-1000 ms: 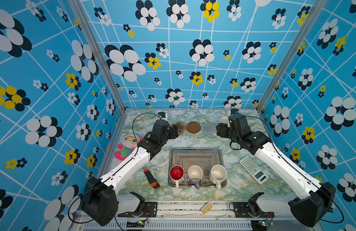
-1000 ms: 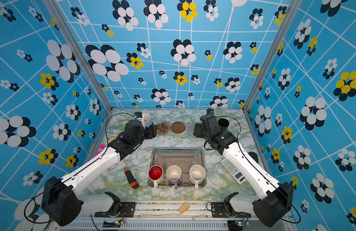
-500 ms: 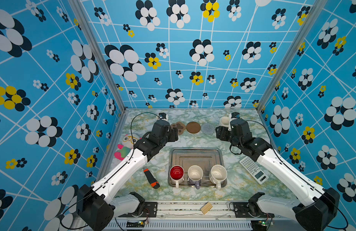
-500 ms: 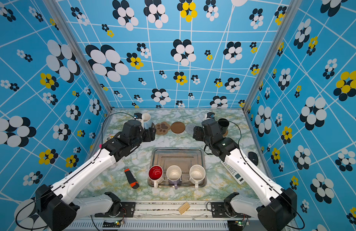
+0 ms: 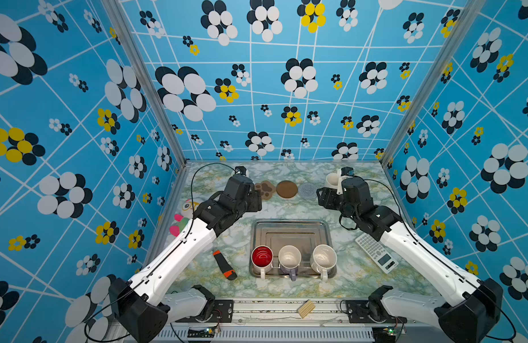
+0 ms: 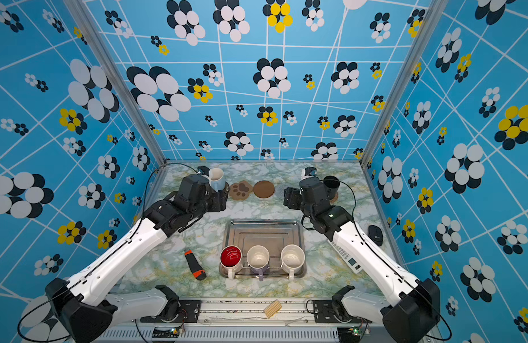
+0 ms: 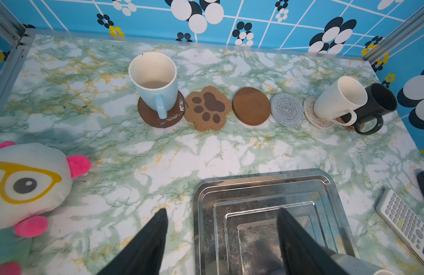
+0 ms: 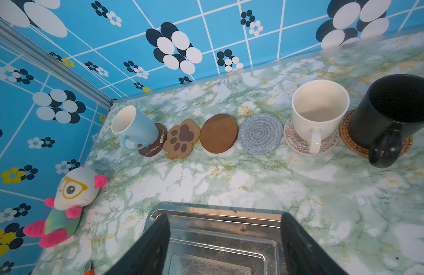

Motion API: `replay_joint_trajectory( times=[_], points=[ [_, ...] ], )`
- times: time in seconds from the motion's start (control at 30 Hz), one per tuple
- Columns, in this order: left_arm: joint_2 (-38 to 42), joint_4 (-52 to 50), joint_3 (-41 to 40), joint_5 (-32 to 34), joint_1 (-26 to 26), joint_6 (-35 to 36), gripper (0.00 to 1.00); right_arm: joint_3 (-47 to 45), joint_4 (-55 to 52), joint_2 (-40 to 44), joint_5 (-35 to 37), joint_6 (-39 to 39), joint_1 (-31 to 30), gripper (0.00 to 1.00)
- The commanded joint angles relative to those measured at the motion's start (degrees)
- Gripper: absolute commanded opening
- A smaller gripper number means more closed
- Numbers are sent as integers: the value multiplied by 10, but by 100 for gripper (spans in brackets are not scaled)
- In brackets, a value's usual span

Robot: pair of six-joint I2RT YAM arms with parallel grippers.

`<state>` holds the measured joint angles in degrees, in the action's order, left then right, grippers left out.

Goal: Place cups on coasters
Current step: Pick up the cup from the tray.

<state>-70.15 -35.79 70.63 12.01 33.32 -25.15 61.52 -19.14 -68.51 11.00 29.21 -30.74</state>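
Okay, far left: plush toy point(image 7: 27, 185) with yellow glasses lies by the left wall on the marble worktop point(image 7: 230, 152). Left jaws are spread wide with nothing between them, hovering between the back row and the steel tray point(image 5: 289, 234). Orange-and-black tool point(image 5: 224, 264) lies left of the tray, apart from it.

Back row, left to right:
- Blue mug point(image 7: 153, 81) stands upright on a scuffed brown disc point(image 7: 158, 119), handle toward the robot.
- Paw coaster point(image 7: 207, 108) is bare, just beside that disc.
- Second brown disc point(image 7: 251, 106) is bare.
- Grey woven coaster point(image 7: 286, 109) is bare.
- Cream mug point(image 8: 318, 114) stands upright on the whitish woven coaster point(image 8: 299, 142).
- Black mug point(image 8: 392, 112) stands upright on the rattan coaster point(image 8: 347, 135), close beside the cream mug and last in the row.

Middle: three mugs stand upright along the tray's near edge, handles poking over the near rim. They are the red-inside mug point(image 5: 262, 257), the lavender mug point(image 5: 289, 258) with cream inside, and a second cream mug point(image 5: 324, 258).

Right jaws are also spread wide and empty. They hover over the worktop on the near side of the grey woven coaster and cream mug, touching neither.

Calculator point(image 5: 375, 252) lies right of the tray, partly under the right arm. Black mouse point(image 6: 375, 234) sits by the right wall in a top view. Small wooden block point(image 5: 306, 308) lies on the front rail.
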Motion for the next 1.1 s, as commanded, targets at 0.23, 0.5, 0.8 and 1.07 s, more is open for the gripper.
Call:
replay_joint_trajectory(
  times=[0.23, 0.5, 0.8, 1.07],
  points=[
    [-9, -167, 80, 28, 40, 21, 73, -12, 21, 10, -9, -6, -4, 77],
    [-14, -266, 83, 36, 94, 5, 73, -15, 41, -13, -13, -6, -5, 78],
    [-37, -363, 61, -5, 184, -29, 72, -10, 48, -34, -27, -6, -5, 78],
    [-19, -338, -27, -65, 254, -106, 71, -8, 50, -43, -29, -4, -5, 78]
  ],
)
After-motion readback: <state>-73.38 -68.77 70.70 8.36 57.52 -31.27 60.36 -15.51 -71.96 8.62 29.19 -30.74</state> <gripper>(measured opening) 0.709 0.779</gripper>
